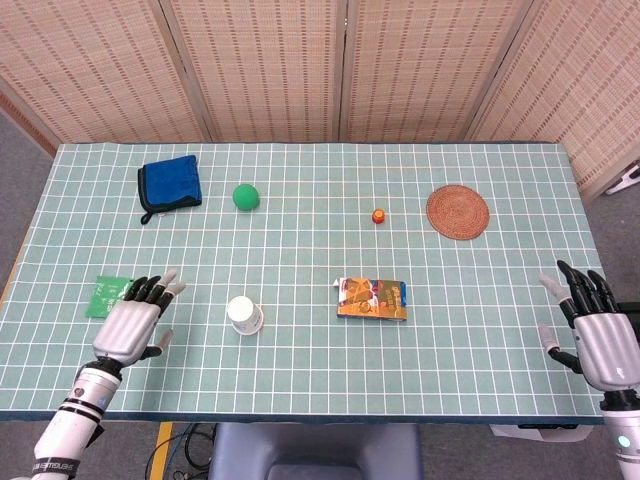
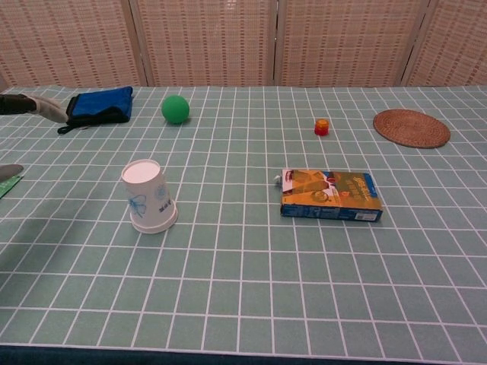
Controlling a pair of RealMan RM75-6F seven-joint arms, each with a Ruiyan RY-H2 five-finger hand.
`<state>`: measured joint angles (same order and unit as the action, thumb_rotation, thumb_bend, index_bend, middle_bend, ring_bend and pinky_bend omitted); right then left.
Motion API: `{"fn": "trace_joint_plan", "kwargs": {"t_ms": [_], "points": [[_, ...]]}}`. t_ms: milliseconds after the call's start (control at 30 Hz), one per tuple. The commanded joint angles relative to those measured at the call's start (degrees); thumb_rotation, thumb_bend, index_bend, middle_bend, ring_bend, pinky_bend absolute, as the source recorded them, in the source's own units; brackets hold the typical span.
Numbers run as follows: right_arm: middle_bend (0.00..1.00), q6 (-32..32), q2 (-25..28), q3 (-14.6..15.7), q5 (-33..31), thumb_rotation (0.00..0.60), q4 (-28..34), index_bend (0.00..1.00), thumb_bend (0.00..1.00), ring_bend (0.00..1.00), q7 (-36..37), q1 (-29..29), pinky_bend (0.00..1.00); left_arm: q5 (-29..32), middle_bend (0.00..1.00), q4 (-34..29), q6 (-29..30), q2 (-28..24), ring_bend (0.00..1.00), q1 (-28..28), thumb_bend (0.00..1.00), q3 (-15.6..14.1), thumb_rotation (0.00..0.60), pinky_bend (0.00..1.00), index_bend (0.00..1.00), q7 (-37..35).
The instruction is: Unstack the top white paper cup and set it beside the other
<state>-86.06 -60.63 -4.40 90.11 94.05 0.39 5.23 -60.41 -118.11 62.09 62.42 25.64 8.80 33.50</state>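
Note:
The stacked white paper cups (image 1: 244,314) (image 2: 150,195) stand upside down on the green gridded table, left of centre, with a blue print on the side. My left hand (image 1: 133,321) hovers open to the left of the cups, fingers spread and apart from them; only fingertips (image 2: 34,106) show at the left edge of the chest view. At the table's right front edge my right hand (image 1: 592,330) is open and holds nothing.
An orange snack box (image 1: 372,299) lies right of the cups. A green packet (image 1: 105,295) lies beside my left hand. Further back are a blue pouch (image 1: 170,185), a green ball (image 1: 245,196), a small orange cap (image 1: 379,216) and a woven coaster (image 1: 458,211).

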Motion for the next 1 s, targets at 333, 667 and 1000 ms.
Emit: {"fn": "trace_joint_plan", "kwargs": {"t_ms": [333,667,1000], "points": [[0.01,1.43,0.25,-0.26,-1.13,0.600,-1.45,0.13,0.39,0.05,2.85,0.98,0.02,17.96,0.00,0.88,-6.30,3.72,0.00,13.03,0.45,1.31,0.600,0.00,0.10,5.75],[0.01,0.80,1.02,-0.25,-1.34,0.600,-2.02,0.13,0.39,0.05,5.03,0.72,0.02,23.27,0.00,5.43,-7.73,8.13,0.00,18.87,0.45,-0.34,0.600,0.00,0.10,5.80],[0.01,0.33,1.28,-0.05,-1.04,0.600,-1.96,0.13,0.40,0.05,5.59,0.61,0.02,23.24,0.00,3.52,-5.54,8.94,0.00,21.25,0.45,-1.41,0.600,0.00,0.09,4.61]]}}
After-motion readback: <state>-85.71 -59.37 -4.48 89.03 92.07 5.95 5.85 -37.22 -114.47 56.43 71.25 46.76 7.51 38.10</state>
